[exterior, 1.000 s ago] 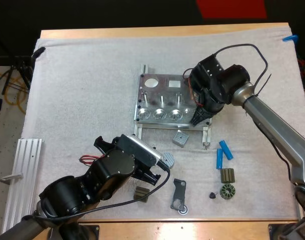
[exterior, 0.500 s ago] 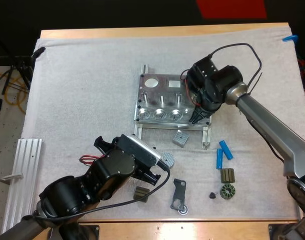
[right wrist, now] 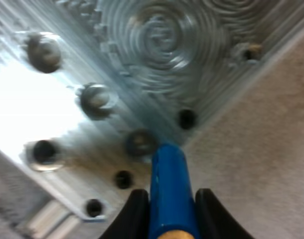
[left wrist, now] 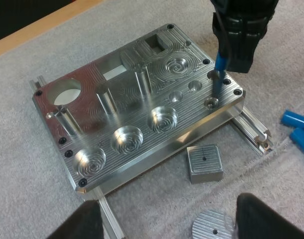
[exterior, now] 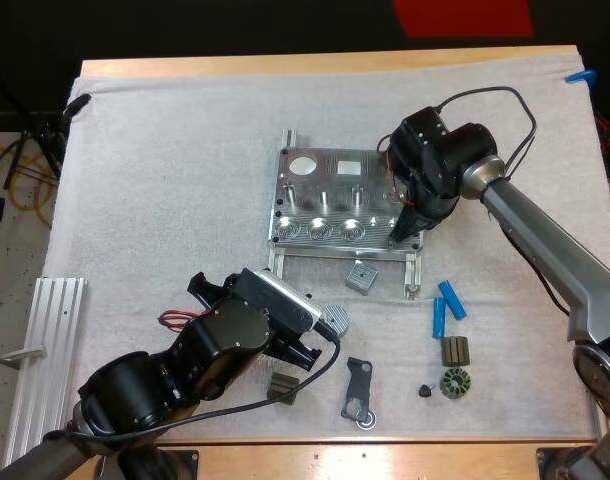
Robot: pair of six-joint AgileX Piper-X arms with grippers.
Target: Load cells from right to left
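A cell (left wrist: 219, 82) was pinched by the right gripper (exterior: 402, 234), tip at the fixture's (exterior: 325, 205) rightmost near hole. None appeared seated yet; two cells (exterior: 447, 305) lay right. The left gripper (left wrist: 169, 216) was spread.

Place: a robotics workshop bench.
Signs: machined silver metal fixture plate (exterior: 327, 172) on a white cloth mat (exterior: 165, 180); ribbed aluminium rail (exterior: 43, 350); wooden table (exterior: 325, 63).

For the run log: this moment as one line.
right hand: shut on blue cell, tip at small hole on fixture | left hand: open | two spare blue cells on mat
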